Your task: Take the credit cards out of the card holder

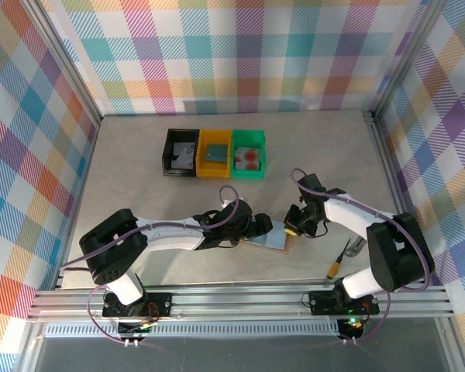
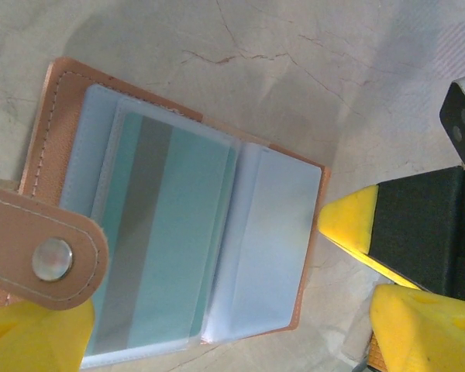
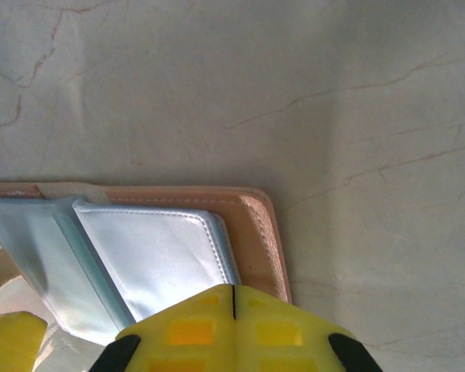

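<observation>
The card holder (image 2: 62,116) lies open on the table (image 1: 139,178), brown cover down and clear sleeves up, with a gripper at either end of it. A teal card (image 2: 167,232) with a grey stripe sits inside one of the sleeves, on the half nearer the strap (image 2: 46,248), whose metal snap lies folded over that end.

The left gripper (image 2: 225,329) hangs just above the holder. Its yellow fingers are spread wide, one past each end, gripping nothing. The right gripper (image 3: 232,298) has its fingers pressed together, with the tips at the holder's edge opposite the strap, over the outermost sleeve. I can't tell whether it is pinching that sleeve.

Well beyond the holder, toward the back wall, three bins stand touching in a row. The black bin (image 1: 170,155) holds a grey-white card (image 1: 186,156), the yellow bin (image 1: 215,138) a blue-green card (image 1: 214,153), and the green bin (image 1: 248,137) a pale card with red spots (image 1: 249,157).
</observation>
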Controlling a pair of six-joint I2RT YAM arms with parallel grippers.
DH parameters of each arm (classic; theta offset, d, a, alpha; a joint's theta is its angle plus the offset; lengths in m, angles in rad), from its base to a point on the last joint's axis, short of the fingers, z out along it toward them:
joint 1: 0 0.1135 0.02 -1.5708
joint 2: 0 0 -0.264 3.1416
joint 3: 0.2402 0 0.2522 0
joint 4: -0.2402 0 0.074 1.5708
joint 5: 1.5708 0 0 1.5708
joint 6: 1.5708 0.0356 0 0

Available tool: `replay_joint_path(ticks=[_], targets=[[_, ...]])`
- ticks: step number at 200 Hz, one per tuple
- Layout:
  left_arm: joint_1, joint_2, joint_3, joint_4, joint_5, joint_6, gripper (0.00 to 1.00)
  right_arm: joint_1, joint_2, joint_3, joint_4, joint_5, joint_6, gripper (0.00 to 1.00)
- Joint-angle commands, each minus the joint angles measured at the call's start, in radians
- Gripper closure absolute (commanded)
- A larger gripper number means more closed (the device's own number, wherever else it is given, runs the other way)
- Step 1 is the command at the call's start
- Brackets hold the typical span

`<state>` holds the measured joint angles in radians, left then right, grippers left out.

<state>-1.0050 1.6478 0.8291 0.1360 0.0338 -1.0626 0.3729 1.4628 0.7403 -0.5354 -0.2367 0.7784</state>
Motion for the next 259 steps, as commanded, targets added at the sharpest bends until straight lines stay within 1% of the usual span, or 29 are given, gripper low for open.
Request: replay_joint_path(ticks=[1, 113, 143, 201, 230, 259], targets=[[-0.010, 0.014, -0.010, 0.027, -0.009, -0.011, 0.08, 0.004, 0.024, -0.003, 0.024, -0.008, 0.011, 1.00], [-0.011, 0.041, -0.018, 0.059, 0.002, -0.017, 0.09, 0.004, 0.080, -0.021, 0.044, 0.030, 0.015, 1.00], [-0.011, 0.039, -0.006, 0.025, -0.007, 0.007, 0.09, 0.004, 0.079, -0.019, 0.040, 0.033, 0.012, 1.00], [-0.010, -0.005, 0.046, -0.132, -0.079, 0.125, 0.09, 0.004, 0.078, -0.022, 0.041, 0.033, 0.005, 1.00], [-0.011, 0.001, 0.049, -0.124, -0.066, 0.130, 0.09, 0.004, 0.077, -0.018, 0.043, 0.028, 0.007, 1.00], [-0.010, -0.002, 0.036, -0.080, -0.043, 0.105, 0.09, 0.004, 0.077, -0.018, 0.045, 0.024, 0.007, 1.00]])
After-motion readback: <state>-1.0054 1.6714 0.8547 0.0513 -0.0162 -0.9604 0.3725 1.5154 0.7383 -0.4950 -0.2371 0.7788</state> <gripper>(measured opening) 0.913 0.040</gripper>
